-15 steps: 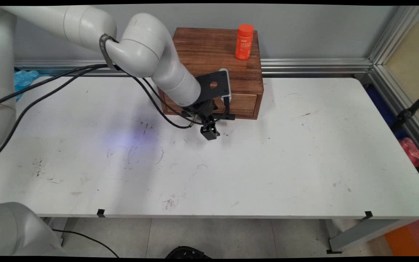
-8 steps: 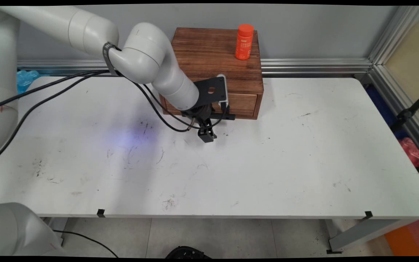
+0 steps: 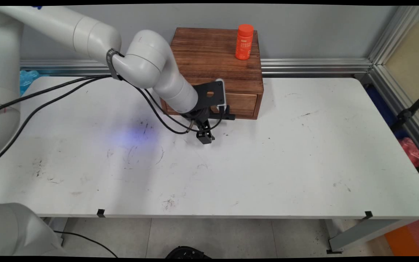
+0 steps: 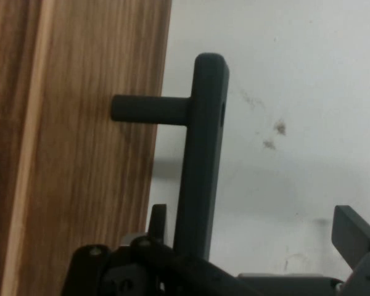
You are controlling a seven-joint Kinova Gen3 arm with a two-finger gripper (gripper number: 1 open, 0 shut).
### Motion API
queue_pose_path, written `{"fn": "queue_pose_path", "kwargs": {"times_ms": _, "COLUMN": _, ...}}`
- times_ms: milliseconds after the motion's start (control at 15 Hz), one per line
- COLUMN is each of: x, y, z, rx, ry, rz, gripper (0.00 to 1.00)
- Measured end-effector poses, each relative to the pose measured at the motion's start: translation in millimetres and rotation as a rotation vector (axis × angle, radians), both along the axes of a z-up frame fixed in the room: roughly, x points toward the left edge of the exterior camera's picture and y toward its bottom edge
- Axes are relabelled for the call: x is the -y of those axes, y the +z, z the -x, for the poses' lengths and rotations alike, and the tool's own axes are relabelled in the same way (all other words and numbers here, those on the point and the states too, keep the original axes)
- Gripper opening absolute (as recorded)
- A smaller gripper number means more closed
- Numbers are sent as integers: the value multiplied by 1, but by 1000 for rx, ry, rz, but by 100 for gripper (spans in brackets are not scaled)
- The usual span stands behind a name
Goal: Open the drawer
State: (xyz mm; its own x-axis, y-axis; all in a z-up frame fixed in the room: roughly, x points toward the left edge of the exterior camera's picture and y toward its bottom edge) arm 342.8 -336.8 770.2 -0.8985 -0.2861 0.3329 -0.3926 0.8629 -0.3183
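My pincer (image 4: 259, 246), fingers apart, straddles the drawer handle (image 4: 200, 160) at centre frame. The bar looks rigid and smooth; I would grip mid-bar.

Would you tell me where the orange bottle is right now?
In the main view, the orange bottle stands upright on the wooden drawer box, near its back right corner.

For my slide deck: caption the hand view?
Open gripper straddling the dark drawer handle of the wooden box.
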Motion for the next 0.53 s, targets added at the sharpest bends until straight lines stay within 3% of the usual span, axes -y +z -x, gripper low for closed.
{"fn": "queue_pose_path", "kwargs": {"times_ms": 533, "x": 1, "y": -9, "z": -2, "rx": 6, "ry": 0, "rz": -5, "gripper": 100}}
